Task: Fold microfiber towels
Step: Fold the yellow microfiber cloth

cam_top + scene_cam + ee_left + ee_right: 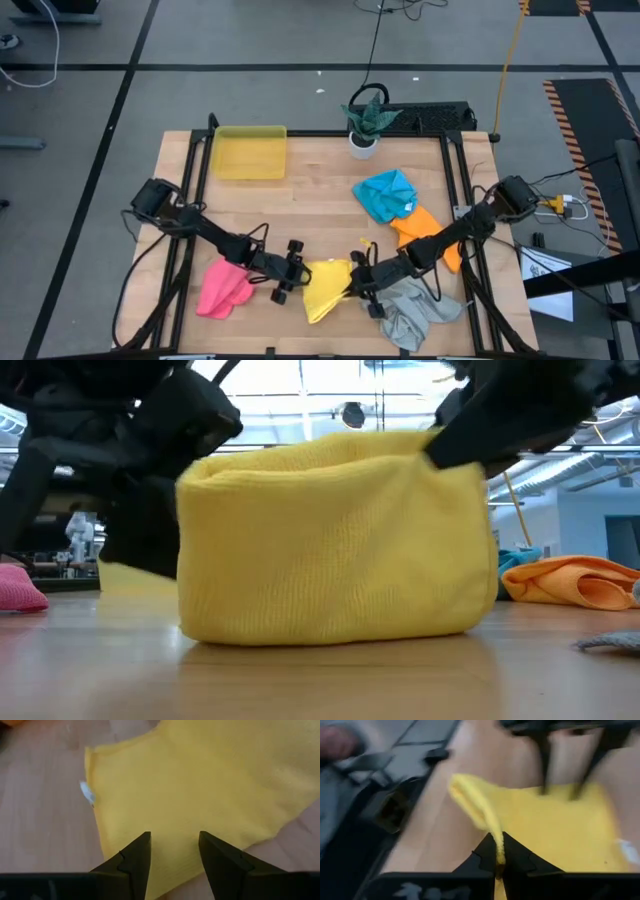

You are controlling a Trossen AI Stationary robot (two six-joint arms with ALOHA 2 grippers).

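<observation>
The yellow towel [326, 288] lies near the table's front edge between my two grippers. In the low view its right part [340, 540] stands raised like a wall, its bottom on the wood. My right gripper [498, 862] is shut on its right edge. My left gripper [175, 845] stands open over its left part [200, 785]. The pink towel [225, 290] lies crumpled at the front left and the grey towel [415, 312] at the front right. The blue towel [388, 195] and the orange towel [420, 228] lie farther back on the right. My left gripper's open fingers [135, 860] stand just over the yellow cloth; I cannot tell whether they touch it. My right gripper pinches the towel's right edge [492, 832] between its two shut fingers, coming slantwise from the table's right. The cloth rises to the fingers as a narrow ridge, and its lower part rests on the table.
A translucent yellow tray [250, 152] sits at the back left. A potted plant [365, 125] stands at the back middle. Bare wood lies between the tray and the blue towel. Black frame rails run along the table's sides.
</observation>
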